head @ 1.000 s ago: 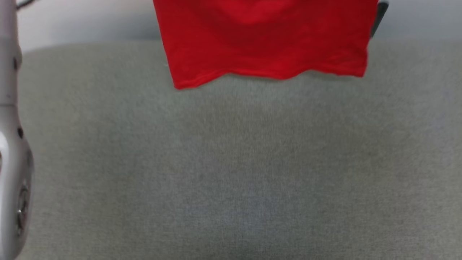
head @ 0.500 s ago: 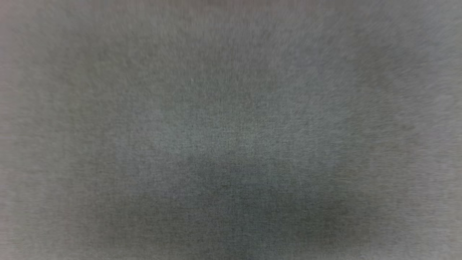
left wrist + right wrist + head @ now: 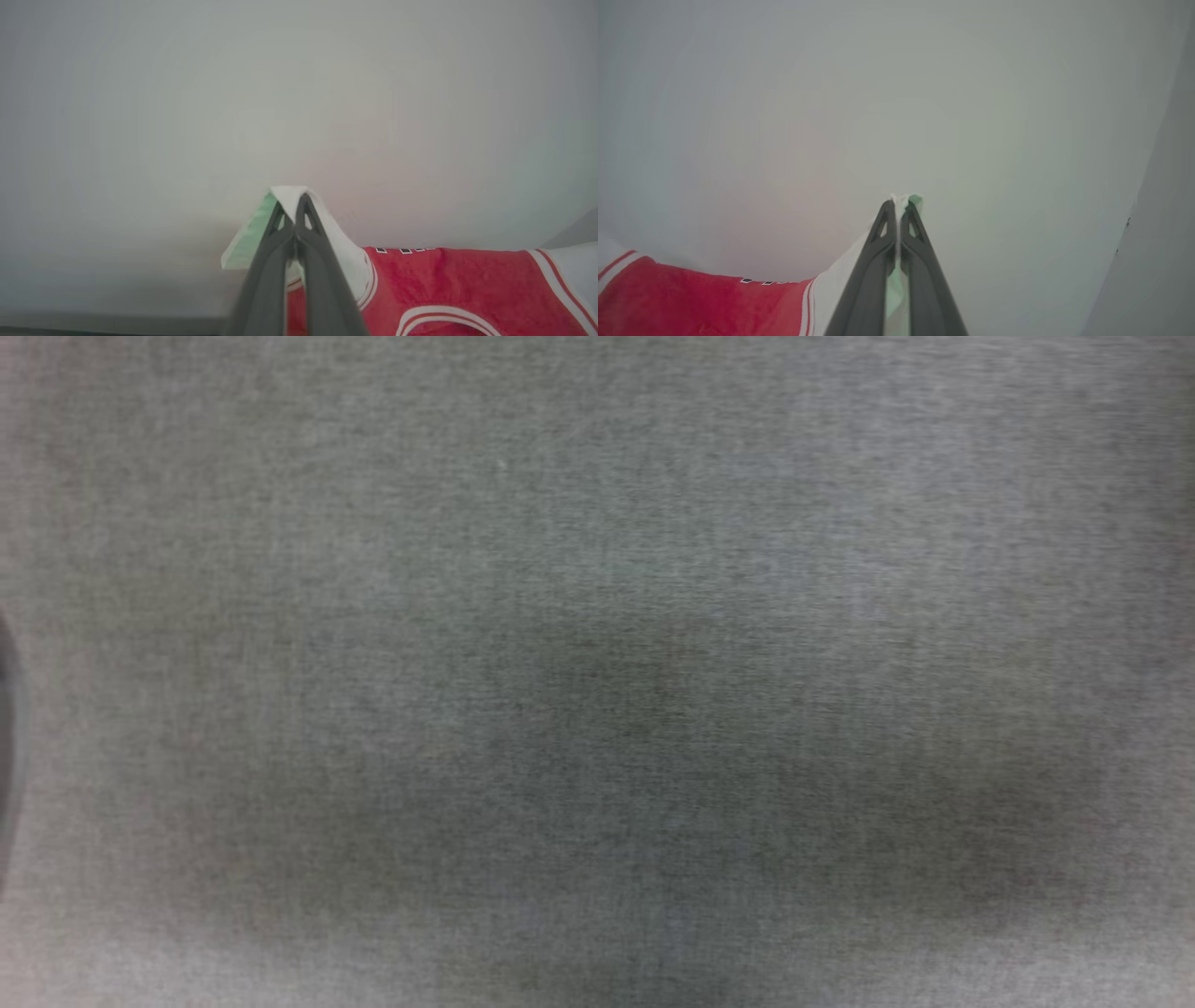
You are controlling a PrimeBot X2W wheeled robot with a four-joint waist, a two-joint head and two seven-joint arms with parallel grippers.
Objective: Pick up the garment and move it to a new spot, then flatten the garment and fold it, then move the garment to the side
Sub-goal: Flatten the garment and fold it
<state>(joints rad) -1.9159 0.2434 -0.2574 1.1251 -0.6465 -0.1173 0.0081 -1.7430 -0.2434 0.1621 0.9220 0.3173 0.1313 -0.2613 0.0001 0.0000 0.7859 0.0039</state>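
The left end effector (image 3: 293, 205) and the right end effector (image 3: 899, 206) each pinch a white sleeve of the red garment (image 3: 444, 280), pressed together on it, so the shirt spans between them, against a pale wall (image 3: 233, 93).

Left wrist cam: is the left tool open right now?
No: the left tool is shut, pinching the white sleeve of the red jersey.
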